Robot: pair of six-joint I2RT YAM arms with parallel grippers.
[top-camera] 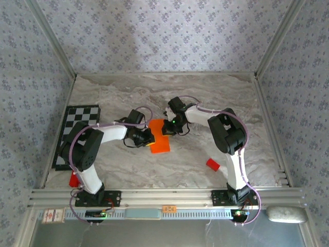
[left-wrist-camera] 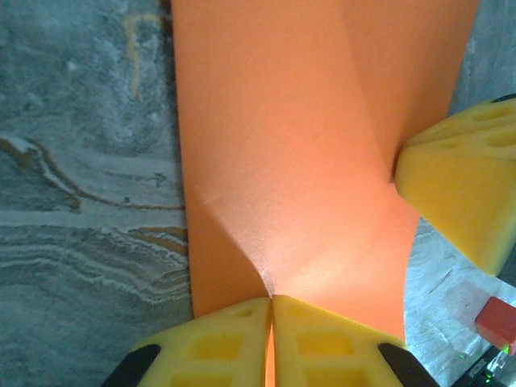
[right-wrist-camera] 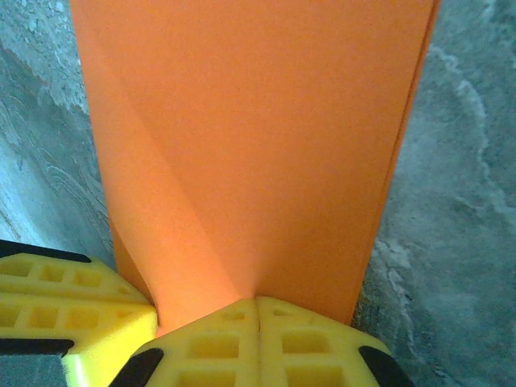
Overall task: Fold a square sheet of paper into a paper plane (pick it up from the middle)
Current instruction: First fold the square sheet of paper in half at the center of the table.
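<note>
- Now the left pincer [left-wrist-camera: 272,300] clamps one edge of the sheet [left-wrist-camera: 282,145], the right pincer [right-wrist-camera: 258,300] the opposite edge.
- Sheet is at the surface [top-camera: 216,98] middle, between the arms; probably the double pinch steadies its crease.

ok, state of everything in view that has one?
sheet of paper: creased, gripped at two edges, not yet a plane.
left end effector: shut on sheet of paper.
right end effector: shut on sheet of paper.
red block: lying loose, untouched.
checkerboard mat: lying flat, unused.
</note>
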